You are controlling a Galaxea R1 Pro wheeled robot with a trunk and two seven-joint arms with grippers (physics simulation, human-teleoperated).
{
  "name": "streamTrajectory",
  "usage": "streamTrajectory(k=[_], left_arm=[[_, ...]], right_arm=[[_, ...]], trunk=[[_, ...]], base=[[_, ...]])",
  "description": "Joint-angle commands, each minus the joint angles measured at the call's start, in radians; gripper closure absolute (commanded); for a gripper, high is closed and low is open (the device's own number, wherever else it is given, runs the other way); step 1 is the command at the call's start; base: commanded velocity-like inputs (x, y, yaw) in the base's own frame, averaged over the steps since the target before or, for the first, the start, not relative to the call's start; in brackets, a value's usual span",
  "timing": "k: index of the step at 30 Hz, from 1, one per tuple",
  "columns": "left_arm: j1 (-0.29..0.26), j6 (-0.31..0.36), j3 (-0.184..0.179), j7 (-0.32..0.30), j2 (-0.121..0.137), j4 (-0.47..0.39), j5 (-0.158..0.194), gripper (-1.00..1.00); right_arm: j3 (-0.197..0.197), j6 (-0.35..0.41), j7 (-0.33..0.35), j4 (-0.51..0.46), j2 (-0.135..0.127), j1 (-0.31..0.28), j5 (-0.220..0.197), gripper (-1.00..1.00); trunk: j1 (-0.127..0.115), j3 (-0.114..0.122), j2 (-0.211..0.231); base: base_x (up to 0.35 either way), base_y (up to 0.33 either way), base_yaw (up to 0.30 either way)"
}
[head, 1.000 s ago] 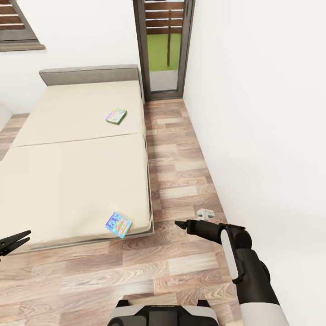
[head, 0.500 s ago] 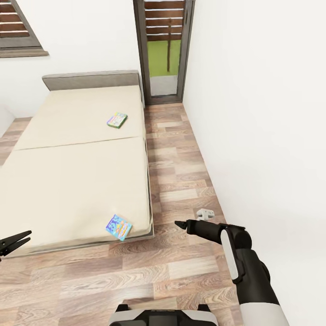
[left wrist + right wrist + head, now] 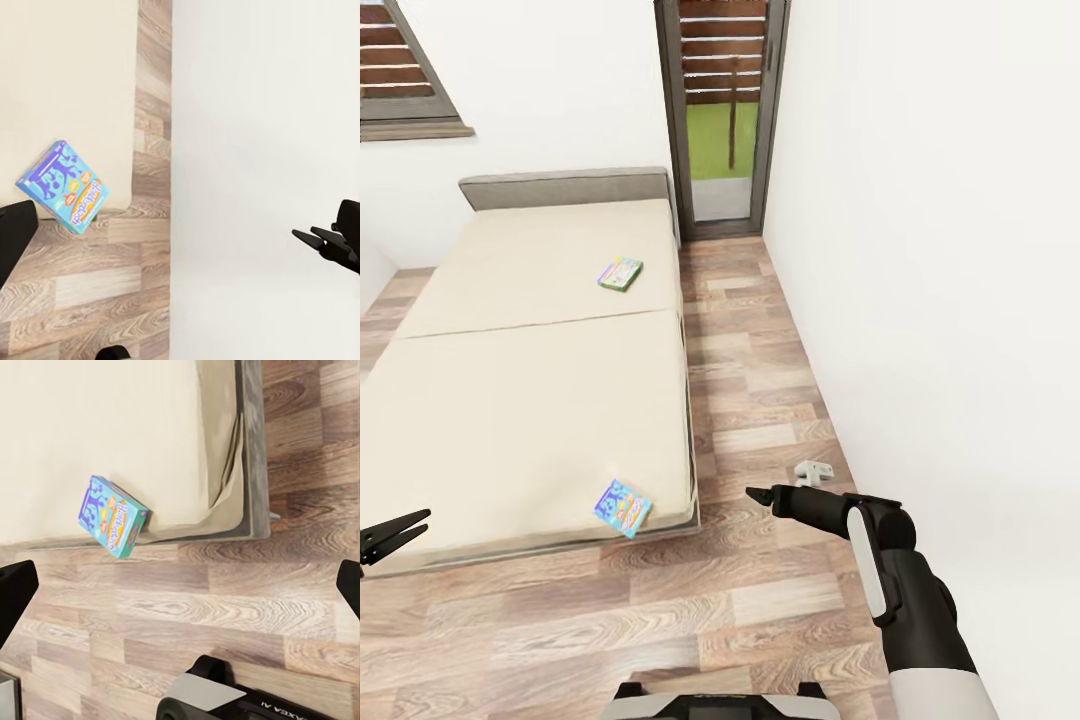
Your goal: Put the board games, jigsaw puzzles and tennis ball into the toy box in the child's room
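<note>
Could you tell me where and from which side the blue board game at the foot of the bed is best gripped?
Probably the blue board game by the corner overhanging the bed edge, coming from the floor side: it lies flat, so jaws can close on top and underside there.

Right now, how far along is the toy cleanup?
Nothing looks done yet. Two board games lie on the bed: the blue game at its near corner, overhanging the edge, and the green game farther up the mattress. The left gripper and right gripper hold nothing. Both games remain to be moved.
</note>
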Motion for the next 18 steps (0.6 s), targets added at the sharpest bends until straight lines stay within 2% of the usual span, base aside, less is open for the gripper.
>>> streamTrajectory(k=[1,18], left_arm=[[-0.001,0.010,0.001,-0.007,0.000,-0.001,-0.006,-1.00],[-0.001,0.009,-0.001,-0.007,0.000,-0.002,-0.006,-1.00]], right_arm=[[-0.003,0.007,0.002,-0.001,0.001,-0.001,-0.003,-1.00],[0.011,0.005,-0.002,0.000,0.003,-0.001,-0.003,-1.00]], trunk=[[0.001,0.000,-0.002],[0.001,0.028,-0.002]], base=[[0.000,0.000,0.000],[0.000,0.000,0.000]])
